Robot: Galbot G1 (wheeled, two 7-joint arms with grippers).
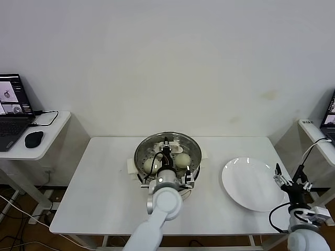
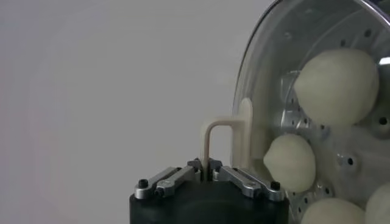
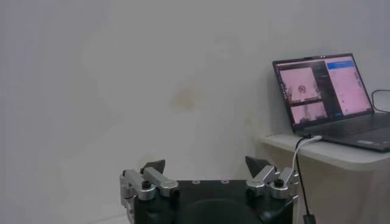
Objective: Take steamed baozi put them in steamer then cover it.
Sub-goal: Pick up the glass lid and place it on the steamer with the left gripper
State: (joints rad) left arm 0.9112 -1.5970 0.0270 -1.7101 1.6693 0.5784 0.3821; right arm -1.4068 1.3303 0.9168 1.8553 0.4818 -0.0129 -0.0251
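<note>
head view: left gripper hides the cover handle and part of the baozi; steamer base mostly behind the arm; left wrist frame edge crops two baozi; right arm partly cropped

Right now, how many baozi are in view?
4, all on the steamer floor behind the glass cover: baozi, a second, a third, a fourth. The head view shows only two.
</note>
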